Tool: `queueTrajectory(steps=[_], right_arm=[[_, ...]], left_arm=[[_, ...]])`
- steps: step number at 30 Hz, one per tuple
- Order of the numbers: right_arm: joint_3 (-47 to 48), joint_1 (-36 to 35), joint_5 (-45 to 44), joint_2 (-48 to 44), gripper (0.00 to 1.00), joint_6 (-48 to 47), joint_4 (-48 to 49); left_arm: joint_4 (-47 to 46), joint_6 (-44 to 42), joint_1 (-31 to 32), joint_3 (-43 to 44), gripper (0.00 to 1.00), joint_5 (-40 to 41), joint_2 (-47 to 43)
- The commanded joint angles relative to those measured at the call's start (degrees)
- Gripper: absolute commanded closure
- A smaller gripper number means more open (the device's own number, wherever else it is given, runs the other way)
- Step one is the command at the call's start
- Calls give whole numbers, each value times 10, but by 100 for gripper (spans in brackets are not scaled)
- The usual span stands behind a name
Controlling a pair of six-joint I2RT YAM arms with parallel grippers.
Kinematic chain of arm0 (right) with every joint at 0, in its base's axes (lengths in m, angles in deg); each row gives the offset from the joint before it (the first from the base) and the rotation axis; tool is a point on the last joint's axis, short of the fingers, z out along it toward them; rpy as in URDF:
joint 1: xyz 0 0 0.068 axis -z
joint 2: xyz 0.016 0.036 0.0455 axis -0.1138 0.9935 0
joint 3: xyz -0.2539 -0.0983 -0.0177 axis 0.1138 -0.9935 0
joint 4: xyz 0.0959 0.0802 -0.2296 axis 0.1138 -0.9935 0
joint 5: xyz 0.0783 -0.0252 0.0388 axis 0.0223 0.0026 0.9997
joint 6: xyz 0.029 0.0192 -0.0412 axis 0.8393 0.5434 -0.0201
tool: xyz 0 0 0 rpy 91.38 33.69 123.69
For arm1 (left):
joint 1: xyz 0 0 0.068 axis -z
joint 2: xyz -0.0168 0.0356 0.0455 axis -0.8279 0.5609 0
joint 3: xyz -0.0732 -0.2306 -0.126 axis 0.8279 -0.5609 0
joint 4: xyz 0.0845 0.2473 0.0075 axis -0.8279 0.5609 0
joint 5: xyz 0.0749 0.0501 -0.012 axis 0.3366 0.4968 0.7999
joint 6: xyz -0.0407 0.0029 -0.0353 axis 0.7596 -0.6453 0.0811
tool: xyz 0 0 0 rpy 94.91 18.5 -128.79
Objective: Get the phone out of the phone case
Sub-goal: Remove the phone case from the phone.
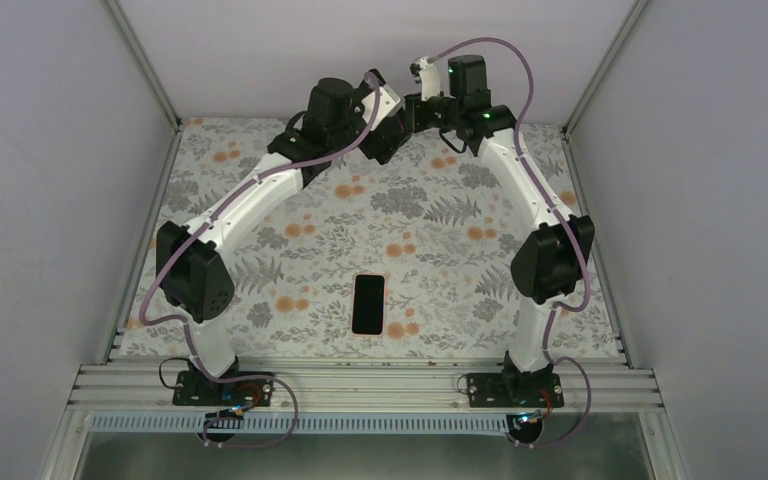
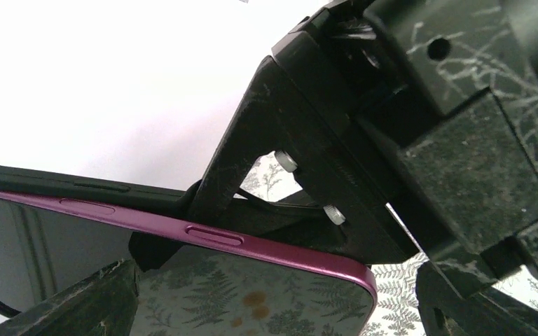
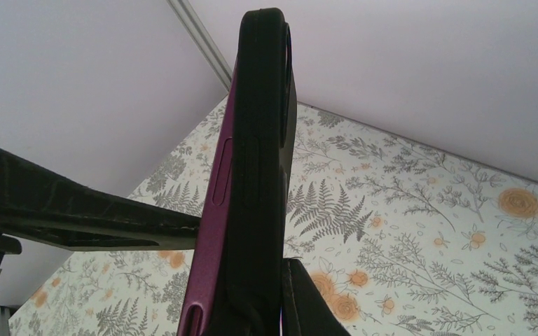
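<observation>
A magenta phone [image 2: 210, 235] sits in a black case [image 2: 42, 179], held in the air at the far back of the table. In the right wrist view the phone [image 3: 214, 210] is edge-on, with the case [image 3: 263, 140] against its back. My right gripper [image 3: 252, 280] is shut on both, one finger [image 3: 315, 301] pressed on the case's back. My left gripper [image 2: 280, 294] is open, its fingers [image 2: 77, 301] standing on either side of the phone's corner end. At the left of the left wrist view the case edge stands slightly off the phone. From above, the two grippers meet, left [image 1: 392, 135] and right [image 1: 422, 108].
A flat black phone-shaped thing [image 1: 367, 303] lies on the floral table cover [image 1: 460, 280] near the front middle. White walls and metal rails [image 1: 145, 250] close in the back and sides.
</observation>
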Motion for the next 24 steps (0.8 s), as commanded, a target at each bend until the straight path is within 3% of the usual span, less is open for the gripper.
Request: queueTrajectory(steps=[1, 9, 16, 24], right_arm=[[-15, 4, 48, -40, 97, 24, 45], [-29, 5, 75, -47, 97, 35, 55], [-47, 7, 95, -56, 97, 43, 66], [-51, 8, 107, -59, 97, 54, 72]], left_arm=[[-14, 1, 5, 3, 3, 42, 4], [-28, -4, 8, -2, 9, 87, 1], [-73, -17, 15, -22, 11, 192, -11], [-129, -65, 29, -39, 21, 317, -24]])
